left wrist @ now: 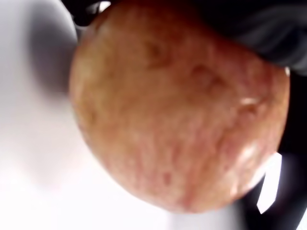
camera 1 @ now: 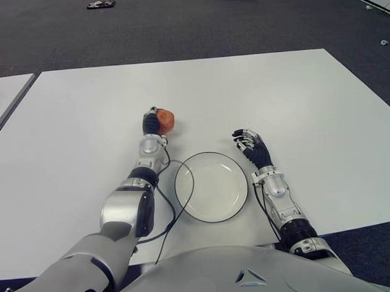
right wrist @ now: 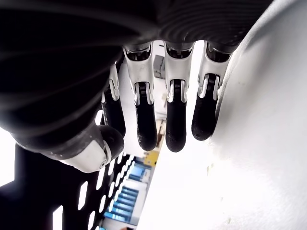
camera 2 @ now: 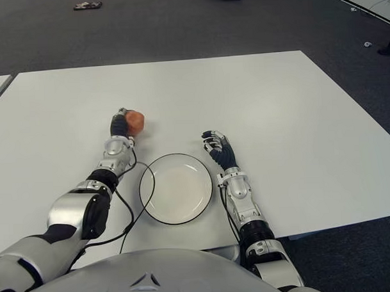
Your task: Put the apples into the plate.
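Dark grey carpet floor (camera 1: 178, 25) surrounds a white bench (camera 1: 276, 98); a second white surface (camera 1: 4, 95) sits at far left. No readable writing. Left hand (camera 1: 152, 124) is beyond the white, dark-rimmed plate (camera 1: 211, 186), fingers closed around a red-orange apple (camera 1: 165, 119). Right hand (camera 1: 249, 144) shows just right of the plate, fingers (right wrist: 175, 124) relaxed, holding nothing. Small dark object (camera 1: 100, 4) lies on the floor.
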Robot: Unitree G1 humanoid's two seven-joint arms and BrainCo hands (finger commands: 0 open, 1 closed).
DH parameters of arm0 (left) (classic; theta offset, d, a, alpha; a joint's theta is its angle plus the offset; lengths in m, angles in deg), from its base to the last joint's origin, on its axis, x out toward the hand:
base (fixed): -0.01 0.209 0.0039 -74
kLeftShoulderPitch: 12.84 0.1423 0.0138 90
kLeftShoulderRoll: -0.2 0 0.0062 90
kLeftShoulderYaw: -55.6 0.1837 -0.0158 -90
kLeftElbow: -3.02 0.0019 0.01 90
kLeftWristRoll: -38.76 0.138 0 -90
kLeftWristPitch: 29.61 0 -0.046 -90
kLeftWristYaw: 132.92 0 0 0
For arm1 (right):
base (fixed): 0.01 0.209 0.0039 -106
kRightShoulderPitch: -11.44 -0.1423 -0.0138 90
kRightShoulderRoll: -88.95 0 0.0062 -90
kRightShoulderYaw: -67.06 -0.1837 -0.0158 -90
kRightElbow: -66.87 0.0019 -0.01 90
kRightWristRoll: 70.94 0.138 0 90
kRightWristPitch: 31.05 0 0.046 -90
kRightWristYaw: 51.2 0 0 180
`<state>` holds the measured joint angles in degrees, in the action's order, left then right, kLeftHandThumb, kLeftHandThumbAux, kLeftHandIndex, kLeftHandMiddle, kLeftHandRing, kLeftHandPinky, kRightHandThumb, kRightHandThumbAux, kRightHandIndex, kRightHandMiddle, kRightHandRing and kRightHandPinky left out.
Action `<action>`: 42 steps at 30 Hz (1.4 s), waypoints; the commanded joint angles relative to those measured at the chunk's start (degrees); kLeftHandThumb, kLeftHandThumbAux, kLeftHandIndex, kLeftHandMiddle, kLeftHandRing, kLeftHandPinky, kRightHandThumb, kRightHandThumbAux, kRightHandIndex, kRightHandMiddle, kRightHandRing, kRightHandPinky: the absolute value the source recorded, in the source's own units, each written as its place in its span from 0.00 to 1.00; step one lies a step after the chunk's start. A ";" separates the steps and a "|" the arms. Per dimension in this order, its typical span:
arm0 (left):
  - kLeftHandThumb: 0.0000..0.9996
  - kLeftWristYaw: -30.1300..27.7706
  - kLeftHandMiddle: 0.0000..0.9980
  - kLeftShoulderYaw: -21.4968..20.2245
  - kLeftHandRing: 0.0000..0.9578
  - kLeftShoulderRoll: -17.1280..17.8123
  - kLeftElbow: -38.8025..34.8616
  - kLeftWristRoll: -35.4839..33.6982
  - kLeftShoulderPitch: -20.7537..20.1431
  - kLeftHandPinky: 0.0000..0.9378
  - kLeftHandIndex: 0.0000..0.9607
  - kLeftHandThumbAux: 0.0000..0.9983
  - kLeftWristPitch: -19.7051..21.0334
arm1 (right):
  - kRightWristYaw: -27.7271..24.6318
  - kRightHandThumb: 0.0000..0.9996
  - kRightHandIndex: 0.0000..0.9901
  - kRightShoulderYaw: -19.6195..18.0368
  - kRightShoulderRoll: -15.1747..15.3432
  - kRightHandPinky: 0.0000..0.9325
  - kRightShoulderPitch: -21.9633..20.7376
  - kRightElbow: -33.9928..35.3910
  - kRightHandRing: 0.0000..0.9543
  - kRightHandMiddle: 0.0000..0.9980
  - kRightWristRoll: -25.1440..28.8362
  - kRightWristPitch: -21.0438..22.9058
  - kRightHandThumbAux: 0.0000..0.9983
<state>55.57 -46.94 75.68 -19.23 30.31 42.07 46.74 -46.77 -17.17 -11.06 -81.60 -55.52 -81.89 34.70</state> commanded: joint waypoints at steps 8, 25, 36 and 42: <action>0.72 -13.66 0.87 -11.14 0.92 -0.96 -7.54 -15.95 -0.69 0.97 0.46 0.70 11.83 | -0.35 0.65 0.30 0.52 -0.67 0.37 2.55 -4.20 0.34 0.33 -0.15 1.91 0.68; 0.73 -16.61 0.85 -13.84 0.91 -0.45 -13.92 -20.42 0.42 0.96 0.46 0.70 20.21 | -0.56 0.66 0.31 0.50 -1.02 0.35 2.26 -4.82 0.33 0.33 -0.04 2.07 0.67; 0.73 -18.38 0.85 -14.43 0.92 0.20 -14.56 -21.25 0.53 0.97 0.46 0.70 22.06 | -0.15 0.65 0.30 0.55 -1.12 0.35 1.89 -5.79 0.32 0.32 -0.29 1.46 0.67; 0.73 -20.21 0.86 -13.89 0.92 -0.52 -21.04 -23.27 1.80 0.97 0.46 0.70 26.90 | 0.45 0.64 0.30 0.76 -0.94 0.35 1.85 -5.93 0.33 0.32 -0.87 1.12 0.67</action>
<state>36.98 -61.20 75.56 -35.83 8.48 42.98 71.15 -46.38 -17.05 -11.67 -83.03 -57.41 -82.00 33.47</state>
